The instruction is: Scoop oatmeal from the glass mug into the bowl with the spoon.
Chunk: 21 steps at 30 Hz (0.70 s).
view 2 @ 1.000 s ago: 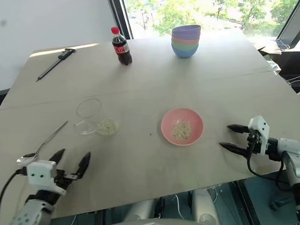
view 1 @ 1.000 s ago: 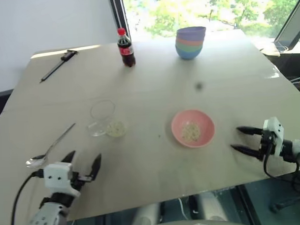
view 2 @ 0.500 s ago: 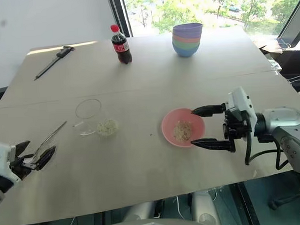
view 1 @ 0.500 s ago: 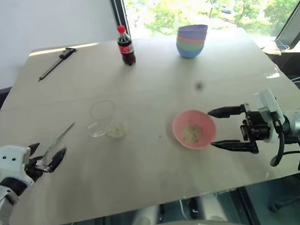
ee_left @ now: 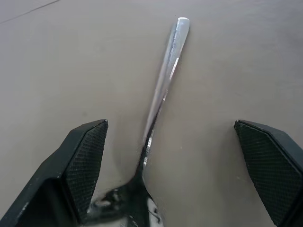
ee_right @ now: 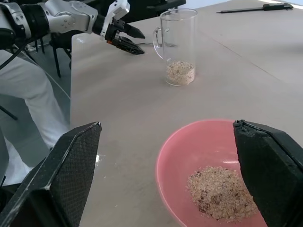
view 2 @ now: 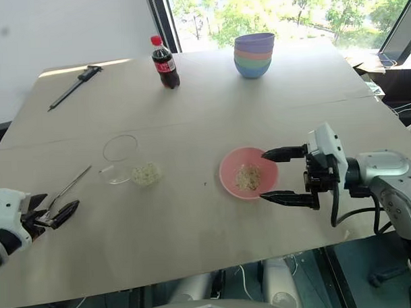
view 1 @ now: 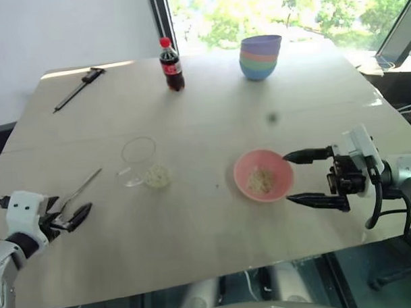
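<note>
1. Since a second ago, the left hand [view 1: 71, 216] has swung out to the bench's [view 1: 204, 120] near left edge, and the right hand [view 1: 297, 178] has come in from the right to the bowl [view 1: 263, 175].
2. Left hand's fingers [ee_left: 87, 161] stand wide apart, either side of the spoon [ee_left: 163, 80], which lies flat on the bench and is not gripped.
3. Right hand's fingers [ee_right: 71, 165] are spread too, flanking the pink bowl's right rim without touching it.
4. Oatmeal [ee_right: 220, 191] sits in the bowl; more lies in the bottom of the glass mug [view 1: 142, 163], which stands upright left of the bowl.
5. A cola bottle [view 1: 172, 65], stacked bowls [view 1: 260, 57] and a dark tool [view 1: 79, 89] line the far side.
</note>
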Each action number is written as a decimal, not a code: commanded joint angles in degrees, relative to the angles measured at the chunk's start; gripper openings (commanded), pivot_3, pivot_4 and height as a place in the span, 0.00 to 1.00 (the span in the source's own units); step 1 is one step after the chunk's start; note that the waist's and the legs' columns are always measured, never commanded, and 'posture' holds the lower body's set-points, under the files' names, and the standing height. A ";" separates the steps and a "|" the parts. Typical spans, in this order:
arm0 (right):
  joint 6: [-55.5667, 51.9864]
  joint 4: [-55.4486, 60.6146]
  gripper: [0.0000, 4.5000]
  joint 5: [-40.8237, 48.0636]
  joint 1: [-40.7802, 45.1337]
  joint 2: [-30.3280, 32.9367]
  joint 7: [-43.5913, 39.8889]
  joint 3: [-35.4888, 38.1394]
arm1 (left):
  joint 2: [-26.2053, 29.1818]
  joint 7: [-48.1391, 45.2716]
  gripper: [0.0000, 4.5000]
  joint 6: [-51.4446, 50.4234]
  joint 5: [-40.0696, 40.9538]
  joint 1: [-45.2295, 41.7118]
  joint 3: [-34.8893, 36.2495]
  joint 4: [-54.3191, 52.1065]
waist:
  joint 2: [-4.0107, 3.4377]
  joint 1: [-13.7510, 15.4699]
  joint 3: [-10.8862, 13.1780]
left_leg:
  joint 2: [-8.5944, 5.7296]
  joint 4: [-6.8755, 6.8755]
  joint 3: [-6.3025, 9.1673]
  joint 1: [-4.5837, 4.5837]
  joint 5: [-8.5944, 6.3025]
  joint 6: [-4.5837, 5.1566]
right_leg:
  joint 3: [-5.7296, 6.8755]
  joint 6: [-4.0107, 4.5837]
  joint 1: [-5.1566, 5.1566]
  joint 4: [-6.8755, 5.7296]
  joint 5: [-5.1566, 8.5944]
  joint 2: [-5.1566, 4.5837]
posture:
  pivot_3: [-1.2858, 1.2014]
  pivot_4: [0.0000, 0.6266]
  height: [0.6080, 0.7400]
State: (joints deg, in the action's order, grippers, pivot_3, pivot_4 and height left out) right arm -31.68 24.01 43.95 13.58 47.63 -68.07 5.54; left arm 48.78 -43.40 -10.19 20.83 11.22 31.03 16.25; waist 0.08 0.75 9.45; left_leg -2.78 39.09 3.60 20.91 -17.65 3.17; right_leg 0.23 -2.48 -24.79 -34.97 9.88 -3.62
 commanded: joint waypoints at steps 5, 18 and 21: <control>1.74 0.75 1.00 0.35 -1.00 -0.74 0.74 2.24 | 3.77 -6.68 0.81 -6.04 0.05 -2.90 -1.77 10.52 | -0.07 -0.25 -0.01 | -0.02 -0.03 -0.09 -0.01 0.00 -0.02 | -0.07 0.00 -0.02 0.02 0.00 -0.02 | 0.52 0.24 1.00; 2.09 -2.31 1.00 0.13 1.30 -3.41 2.51 1.46 | -0.38 -2.14 0.01 -4.40 1.72 -0.57 4.69 0.14 | -0.36 -0.45 -0.13 | -0.03 -0.17 -0.15 -0.06 -0.01 -0.02 | -0.33 0.00 -0.02 0.07 -0.01 -0.11 | 0.52 0.24 1.00; 2.47 -4.29 1.00 -1.16 3.05 -3.44 1.27 -0.03 | -4.12 1.88 0.01 -4.20 6.22 -1.67 10.17 -9.20 | -0.13 -0.13 -0.06 | -0.03 -0.19 -0.13 0.01 -0.01 -0.04 | -0.35 0.01 -0.07 0.11 -0.01 -0.12 | 0.52 0.24 1.00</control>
State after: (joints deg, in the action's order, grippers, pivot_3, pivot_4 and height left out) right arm -29.84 19.74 42.94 15.22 44.38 -65.99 5.58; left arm 44.59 -43.62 -15.50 24.15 10.28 36.86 12.82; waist -0.05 0.62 9.39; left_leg -2.81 38.91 3.50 20.94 -17.66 3.13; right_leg -0.08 -2.47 -24.86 -34.87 9.86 -3.74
